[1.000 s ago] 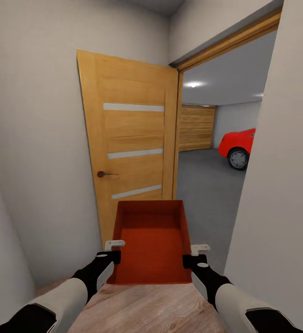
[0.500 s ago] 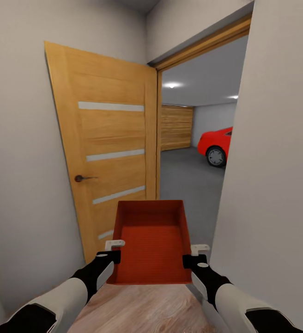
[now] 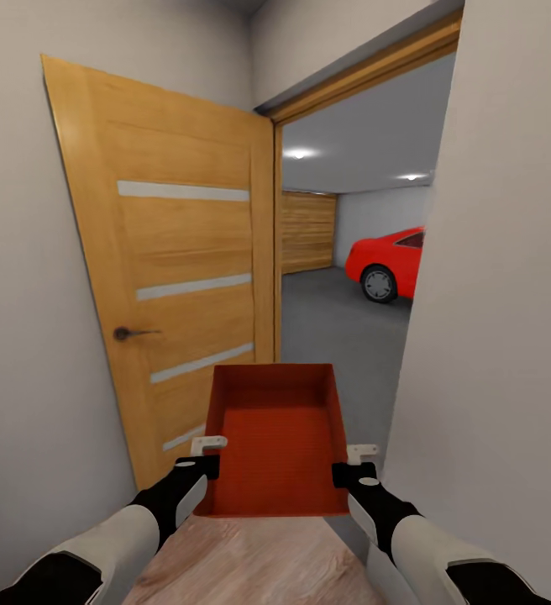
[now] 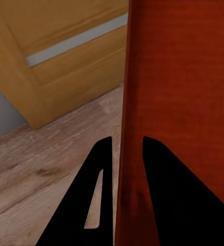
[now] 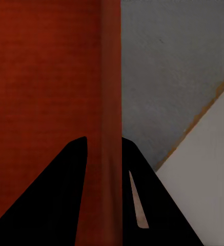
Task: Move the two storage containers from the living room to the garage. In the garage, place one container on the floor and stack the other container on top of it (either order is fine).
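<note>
we hold one orange bin [image 3: 277, 441] out in front, long way pointing ahead at the open door [image 3: 183, 277]. our left claw [image 3: 206, 460] pinches its left wall and our right claw [image 3: 348, 467] pinches its right wall, both arms level. the garage floor [image 3: 343, 328] lies ahead through the doorway, slightly right.

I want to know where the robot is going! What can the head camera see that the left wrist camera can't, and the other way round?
Head view alone: the garage past the doorway, a red car, the door handle, the right hand on the storage container, the container's inside.

Left wrist view alone: a close look at the left hand with the container's thin wall between its fingers.

Both: the orange-red container, the left hand, the orange door and the wood plank floor.
</note>
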You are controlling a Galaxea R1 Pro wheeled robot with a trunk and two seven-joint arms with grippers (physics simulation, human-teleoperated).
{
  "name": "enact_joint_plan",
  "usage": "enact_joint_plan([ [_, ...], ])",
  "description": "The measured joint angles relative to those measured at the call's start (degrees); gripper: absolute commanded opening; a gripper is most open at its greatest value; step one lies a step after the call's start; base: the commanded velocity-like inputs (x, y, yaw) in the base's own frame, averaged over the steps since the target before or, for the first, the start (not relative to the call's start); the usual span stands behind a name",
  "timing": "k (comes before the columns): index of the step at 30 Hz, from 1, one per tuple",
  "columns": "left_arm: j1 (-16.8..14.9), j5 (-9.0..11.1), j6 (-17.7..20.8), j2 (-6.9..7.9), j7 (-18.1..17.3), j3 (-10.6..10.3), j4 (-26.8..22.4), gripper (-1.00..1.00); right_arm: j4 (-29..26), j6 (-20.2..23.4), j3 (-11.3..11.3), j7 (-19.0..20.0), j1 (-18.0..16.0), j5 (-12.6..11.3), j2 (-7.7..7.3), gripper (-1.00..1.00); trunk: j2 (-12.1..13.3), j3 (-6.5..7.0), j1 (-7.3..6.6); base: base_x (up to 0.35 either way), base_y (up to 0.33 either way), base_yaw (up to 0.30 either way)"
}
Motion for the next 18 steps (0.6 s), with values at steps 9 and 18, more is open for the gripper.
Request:
enact_joint_plan([
  [9,0.0,0.0,-0.1,0.01,-0.1,0.0,0.0,-1.0,0.0,0.0,0.0,0.0,0.0,0.0,0.01,-1.0,0.0,0.0,0.0,0.306,0.184,-0.141],
  [18,0.0,0.0,-0.1,-0.02,0.0,0.0,0.0,-1.0,0.0,-0.1,0.0,0.0,0.0,0.0,-0.01,-1.0,0.0,0.0,0.0,0.306,0.184,-0.284],
])
